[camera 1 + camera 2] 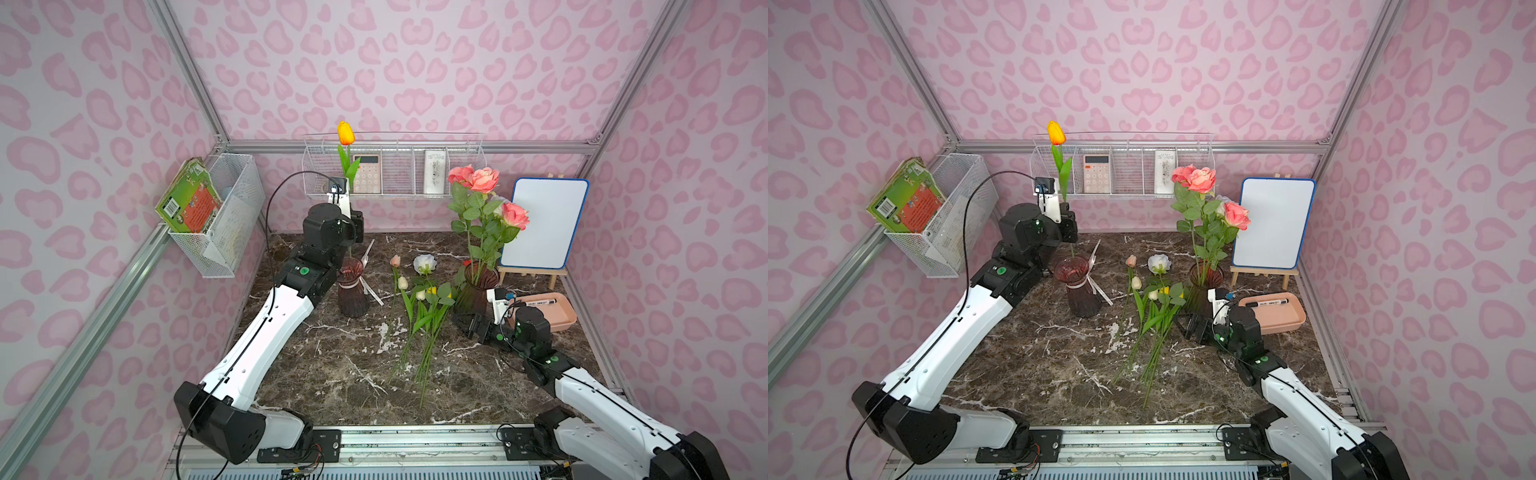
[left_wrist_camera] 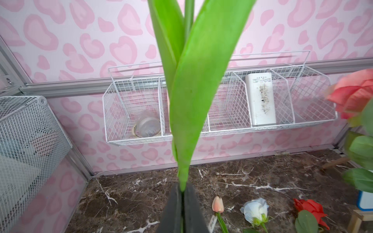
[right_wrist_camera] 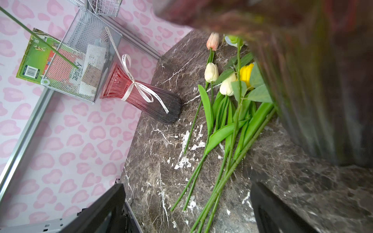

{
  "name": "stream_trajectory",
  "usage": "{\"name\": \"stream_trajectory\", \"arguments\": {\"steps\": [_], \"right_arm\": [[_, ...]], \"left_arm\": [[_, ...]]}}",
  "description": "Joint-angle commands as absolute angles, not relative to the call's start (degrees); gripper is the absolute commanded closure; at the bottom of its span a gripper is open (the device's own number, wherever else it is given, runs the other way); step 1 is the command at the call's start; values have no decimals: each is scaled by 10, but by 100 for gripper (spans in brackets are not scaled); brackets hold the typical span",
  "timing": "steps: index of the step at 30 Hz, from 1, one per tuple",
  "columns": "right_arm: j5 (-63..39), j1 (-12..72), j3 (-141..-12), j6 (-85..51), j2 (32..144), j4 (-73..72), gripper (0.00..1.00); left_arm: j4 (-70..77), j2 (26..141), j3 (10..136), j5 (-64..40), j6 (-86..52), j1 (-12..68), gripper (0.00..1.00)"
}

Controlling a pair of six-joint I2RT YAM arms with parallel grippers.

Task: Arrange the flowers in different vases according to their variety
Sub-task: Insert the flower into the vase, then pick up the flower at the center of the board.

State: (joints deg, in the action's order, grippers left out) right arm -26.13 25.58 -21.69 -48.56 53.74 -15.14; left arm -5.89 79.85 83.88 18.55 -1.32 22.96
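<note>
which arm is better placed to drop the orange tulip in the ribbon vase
Left. The left gripper is shut on the orange tulip, just above the ribbon vase. The right gripper is open, low beside the rose vase.

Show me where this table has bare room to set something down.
Bare marble: in front, between the left arm and the loose flowers; also by the back wall, behind the loose flowers. Crowded: the corner with whiteboard and pink tray.

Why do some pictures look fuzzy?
Right wrist view: the dark ribbed glass vase sits too near, a smeared blur; left wrist view: the pink rose at the edge is soft; in both top views: sharp, pink-patterned walls splaying outward.
</note>
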Motion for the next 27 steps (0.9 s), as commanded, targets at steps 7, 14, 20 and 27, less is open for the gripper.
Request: {"name": "stream_trajectory", "arguments": {"steps": [7, 14, 20, 27], "right_arm": [[-269, 258, -214, -485, 553, -167, 1], [-271, 258, -215, -495, 579, -163, 1], [-295, 255, -223, -537, 614, -165, 1], [-365, 244, -236, -547, 673, -204, 1]], "left_arm": [[73, 811, 732, 124, -41, 187, 100], [53, 781, 673, 112, -83, 187, 99], [-38, 733, 671, 78, -123, 189, 53], [-143, 686, 678, 50, -192, 200, 28]]}}
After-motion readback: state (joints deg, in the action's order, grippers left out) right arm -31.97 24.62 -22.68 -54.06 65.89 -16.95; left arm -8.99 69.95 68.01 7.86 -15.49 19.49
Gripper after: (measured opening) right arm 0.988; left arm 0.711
